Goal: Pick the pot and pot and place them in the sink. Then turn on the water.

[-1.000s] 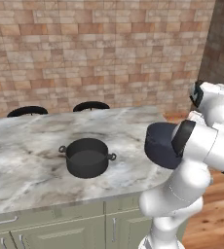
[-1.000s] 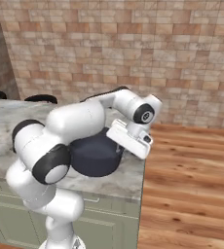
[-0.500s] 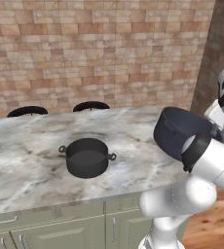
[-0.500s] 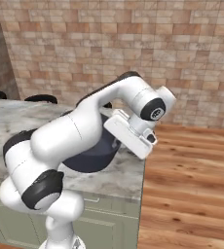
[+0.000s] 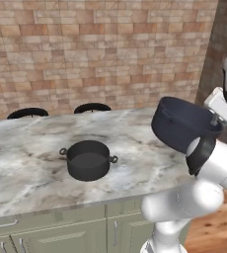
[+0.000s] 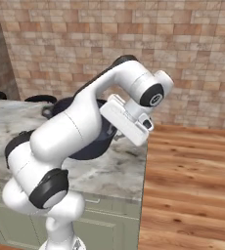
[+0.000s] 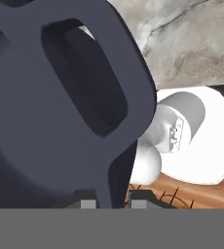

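Note:
The matte black pot (image 5: 88, 159) stands upright on the marble counter (image 5: 26, 163), left of the arm. The navy-blue pot (image 5: 182, 126) hangs tilted in the air above the counter's right end. My gripper (image 5: 215, 117) is shut on its right rim, beside the loop handle. In the right base view the navy pot (image 6: 91, 146) is mostly hidden behind my arm, with the gripper (image 6: 115, 135) at its side. The hand view has the navy pot's rim running down between the fingertips of the gripper (image 7: 111, 200). The sink and water are out of view.
Two dark round chair backs (image 5: 27, 112) (image 5: 92, 106) rise behind the counter in front of a brick wall. The counter ends at its right edge (image 6: 144, 163), with wooden floor (image 6: 192, 185) beyond. Green cabinet fronts (image 5: 61, 232) sit below.
The arm has lifted the navy pot higher and swung it right, off the counter surface, tilting it. The black pot has stayed in place.

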You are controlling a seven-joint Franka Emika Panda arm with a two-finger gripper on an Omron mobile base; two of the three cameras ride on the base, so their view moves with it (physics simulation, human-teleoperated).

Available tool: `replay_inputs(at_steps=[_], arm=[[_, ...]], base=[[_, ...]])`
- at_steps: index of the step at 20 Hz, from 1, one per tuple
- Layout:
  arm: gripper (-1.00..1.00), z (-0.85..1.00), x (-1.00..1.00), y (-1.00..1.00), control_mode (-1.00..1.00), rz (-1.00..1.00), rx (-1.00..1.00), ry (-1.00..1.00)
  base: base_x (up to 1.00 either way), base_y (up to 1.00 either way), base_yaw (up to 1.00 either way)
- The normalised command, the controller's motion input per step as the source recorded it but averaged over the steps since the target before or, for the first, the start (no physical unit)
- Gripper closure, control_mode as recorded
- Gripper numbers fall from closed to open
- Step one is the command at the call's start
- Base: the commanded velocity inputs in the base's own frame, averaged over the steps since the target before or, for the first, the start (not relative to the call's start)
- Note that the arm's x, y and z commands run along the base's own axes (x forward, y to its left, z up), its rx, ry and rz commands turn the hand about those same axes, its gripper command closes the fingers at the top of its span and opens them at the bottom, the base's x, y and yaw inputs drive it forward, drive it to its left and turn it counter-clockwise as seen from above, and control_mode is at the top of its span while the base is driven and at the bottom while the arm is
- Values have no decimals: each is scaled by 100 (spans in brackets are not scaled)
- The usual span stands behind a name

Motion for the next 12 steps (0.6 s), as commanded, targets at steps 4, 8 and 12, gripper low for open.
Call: replay_inputs(at_steps=[4,8,12], arm=[[100,0,0,10,-100,-1,-3,0],[100,0,0,0,-100,0,0,0],[100,0,-6,0,100,0,0,0]], base=[[0,0,0],[0,0,0],[-74,49,17]])
